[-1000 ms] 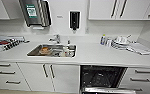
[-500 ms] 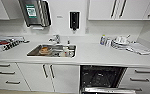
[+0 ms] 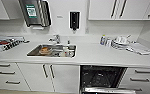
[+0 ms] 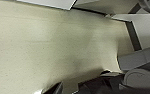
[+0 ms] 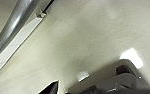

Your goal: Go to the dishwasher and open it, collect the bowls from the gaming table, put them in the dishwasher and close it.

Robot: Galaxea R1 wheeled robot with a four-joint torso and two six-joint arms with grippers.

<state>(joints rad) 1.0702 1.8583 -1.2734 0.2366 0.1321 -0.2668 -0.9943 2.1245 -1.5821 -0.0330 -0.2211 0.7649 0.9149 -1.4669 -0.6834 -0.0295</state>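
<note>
The kitchen counter [image 3: 91,53] is seen from the head view, with the dishwasher [image 3: 102,77] set under it to the right of the sink [image 3: 52,50]. The dishwasher is shown open: its dark interior is exposed and its stainless door [image 3: 108,90] is lowered at the lower edge of the picture. Compared with the pictures of a second and half a second ago, the framing is nearly the same; at most a slight shift of the whole picture is noted, which is taken as a small movement of the camera and not of the things. The opening step is therefore judged to be done, while the collecting of the bowls is judged still to lie ahead. The gaming table is not seen from this position. A stack of plates [image 3: 121,42] is seen on the counter to the right of the sink, and white cabinet doors [image 3: 48,76] are seen below the sink. In the wrist views pale floor [image 4: 41,50] is shown; whether either gripper's fingers are spread or pressed together cannot be told.
</note>
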